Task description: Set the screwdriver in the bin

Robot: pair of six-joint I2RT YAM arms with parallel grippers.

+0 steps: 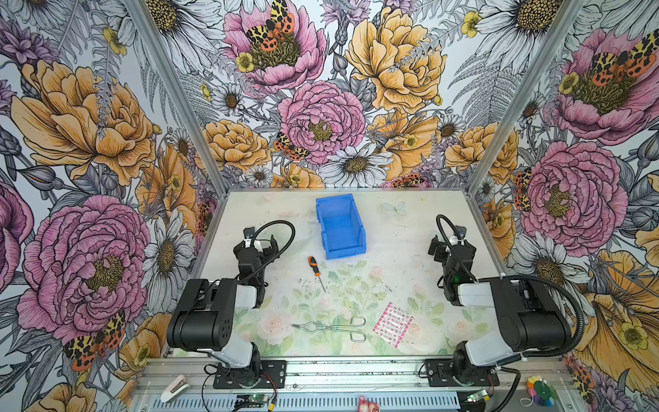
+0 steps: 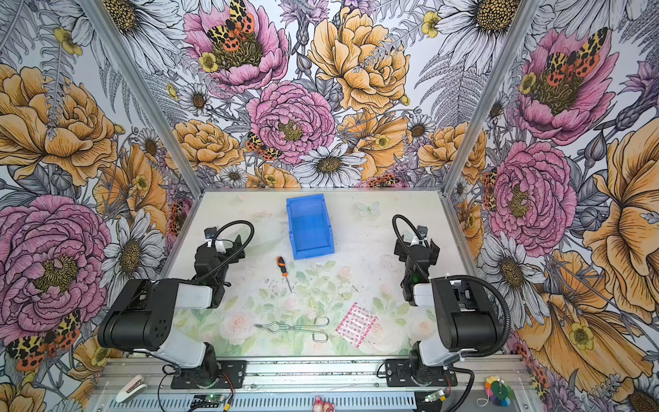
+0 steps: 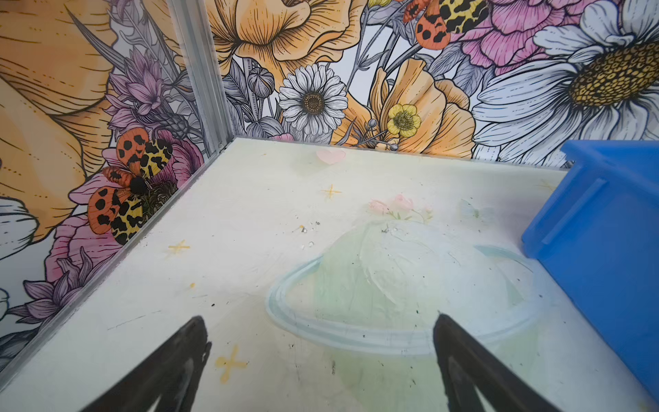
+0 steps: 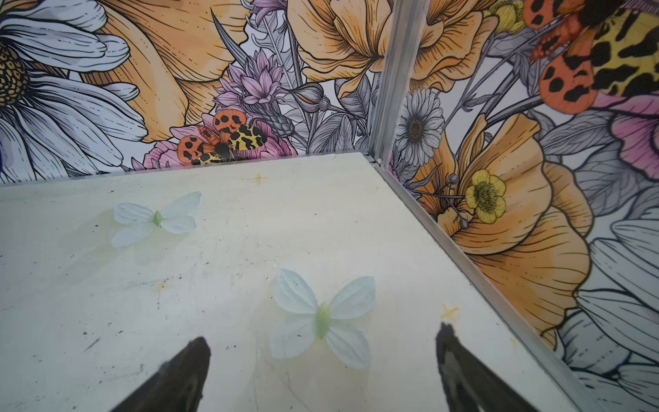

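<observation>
The screwdriver [image 1: 316,269] [image 2: 283,269], with an orange-and-black handle and thin silver shaft, lies flat on the table just in front of the bin's near-left corner. The blue bin [image 1: 340,226] [image 2: 309,226] stands open-topped at the middle back; its side wall [image 3: 606,246] shows in the left wrist view. My left gripper [image 3: 319,323] [image 1: 258,239] hovers to the left of the bin, open and empty, over bare table. Far on the right my right gripper [image 4: 322,333] [image 1: 450,242] is open too, holding nothing. Neither wrist view shows the screwdriver.
Bare-wire metal tongs [image 1: 331,329] lie near the front middle, and a pink-and-white patterned packet [image 1: 392,324] is to their right. Flowered walls with metal corner posts close in the table [image 1: 392,249] on three sides.
</observation>
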